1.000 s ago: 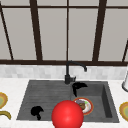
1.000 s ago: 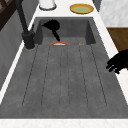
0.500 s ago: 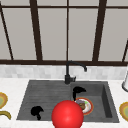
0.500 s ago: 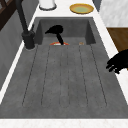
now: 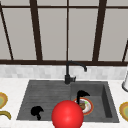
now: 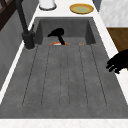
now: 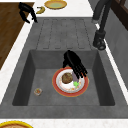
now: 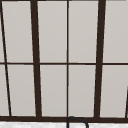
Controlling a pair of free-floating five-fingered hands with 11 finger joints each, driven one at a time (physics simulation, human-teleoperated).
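Note:
In the sink's basin (image 7: 45, 62) lies a red-rimmed white plate (image 7: 58, 86) with a brown piece of food (image 7: 66, 78) and some green on it. My right hand (image 7: 73, 63) hangs over it, open, with straight fingers pointing down at the plate's far edge; the same right hand (image 5: 81, 95) is above the plate (image 5: 88, 107) in the front view. My left hand (image 5: 37, 111) floats open over the drainboard's front edge, holding nothing, and this left hand (image 6: 118, 63) has relaxed fingers in the left side view.
A red ball (image 5: 67, 115) sits low in the front view before the sink. The black faucet (image 5: 68, 74) stands behind the sink. A small round bit (image 7: 38, 91) lies on the basin floor. Yellow plates (image 7: 55, 4) (image 5: 124, 110), a banana (image 7: 40, 10) and a white jar (image 6: 47, 3) stand on the counter.
The right hand has tipped its fingers down and sunk a little toward the plate. The left hand has stayed where it was.

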